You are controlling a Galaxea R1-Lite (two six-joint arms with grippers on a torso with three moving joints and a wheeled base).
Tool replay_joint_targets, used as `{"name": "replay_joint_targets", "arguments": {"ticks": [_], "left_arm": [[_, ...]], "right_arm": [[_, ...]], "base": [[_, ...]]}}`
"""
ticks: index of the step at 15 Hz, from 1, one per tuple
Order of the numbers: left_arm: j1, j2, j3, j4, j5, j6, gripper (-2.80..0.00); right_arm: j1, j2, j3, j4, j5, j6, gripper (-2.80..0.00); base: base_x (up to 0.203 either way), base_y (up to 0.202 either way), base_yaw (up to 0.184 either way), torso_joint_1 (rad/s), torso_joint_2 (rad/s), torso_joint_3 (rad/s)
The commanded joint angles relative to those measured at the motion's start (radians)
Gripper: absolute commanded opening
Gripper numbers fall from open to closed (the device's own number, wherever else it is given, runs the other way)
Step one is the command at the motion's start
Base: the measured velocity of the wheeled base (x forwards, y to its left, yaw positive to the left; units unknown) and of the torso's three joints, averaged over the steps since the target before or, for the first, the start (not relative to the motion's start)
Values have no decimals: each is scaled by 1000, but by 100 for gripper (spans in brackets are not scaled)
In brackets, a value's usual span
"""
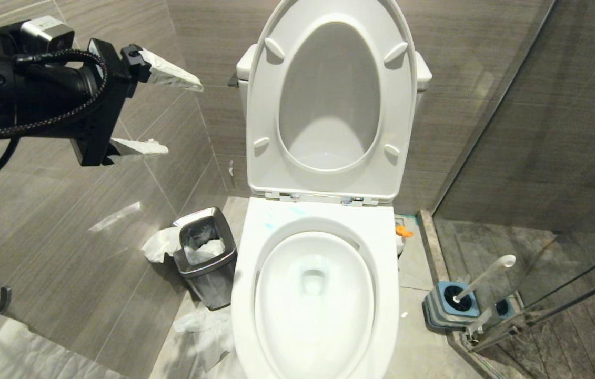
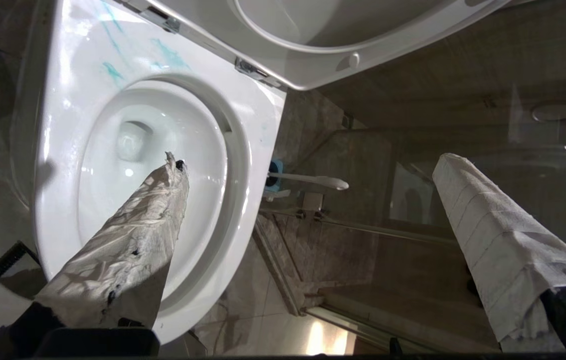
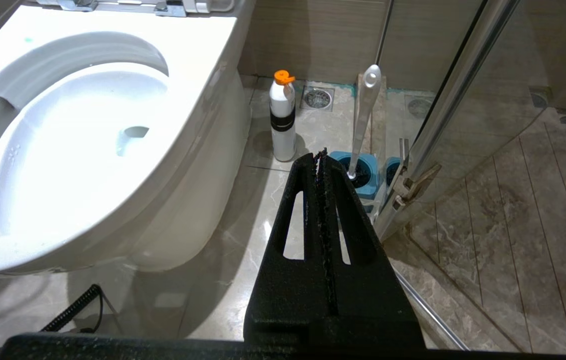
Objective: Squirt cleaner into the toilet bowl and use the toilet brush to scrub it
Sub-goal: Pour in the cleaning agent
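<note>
The white toilet bowl (image 1: 387,295) (image 2: 57,100) (image 3: 202,65) stands open, its seat and lid (image 1: 329,105) raised against the tank. Turquoise smears of cleaner (image 1: 268,225) (image 2: 112,72) mark the back of the rim. The toilet brush (image 1: 484,276) (image 2: 313,179) (image 3: 365,115) leans in its blue holder (image 1: 452,304) on the floor to the bowl's right; its bristle head is hidden. My left gripper (image 1: 182,118) (image 2: 310,161) hangs high left of the toilet, open and empty, fingers (image 2: 137,240) wrapped in white paper. My right gripper (image 3: 320,156) is shut, low beside the bowl.
A white bottle with an orange cap (image 3: 283,120) (image 1: 404,230) stands on the floor between toilet and brush holder. A steel-rimmed bin (image 1: 205,252) with crumpled tissue (image 1: 202,326) around it sits left of the bowl. A glass shower door (image 1: 539,184) closes off the right.
</note>
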Motion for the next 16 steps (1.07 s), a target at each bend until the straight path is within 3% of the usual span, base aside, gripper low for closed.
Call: {"name": "replay_joint_targets", "arguments": {"ticks": [1, 6, 12, 13, 16], "left_arm": [[-10, -18, -5, 7, 11, -6, 0], [-43, -126, -2, 83, 9, -5, 0], [-52, -192, 4, 99, 1, -11, 0], [-70, -197, 3, 104, 4, -13, -280], [-75, -202, 2, 107, 2, -12, -280]], "right_arm": [[0, 1, 0, 0, 1, 0, -280], [0, 1, 0, 0, 0, 0, -280], [0, 1, 0, 0, -1, 0, -280], [0, 1, 0, 0, -1, 0, -280], [0, 1, 0, 0, -1, 0, -280]], "base": [[0, 0, 0, 0, 0, 0], [0, 0, 0, 0, 0, 0], [0, 0, 0, 0, 0, 0], [0, 0, 0, 0, 0, 0], [0, 0, 0, 0, 0, 0]]}}
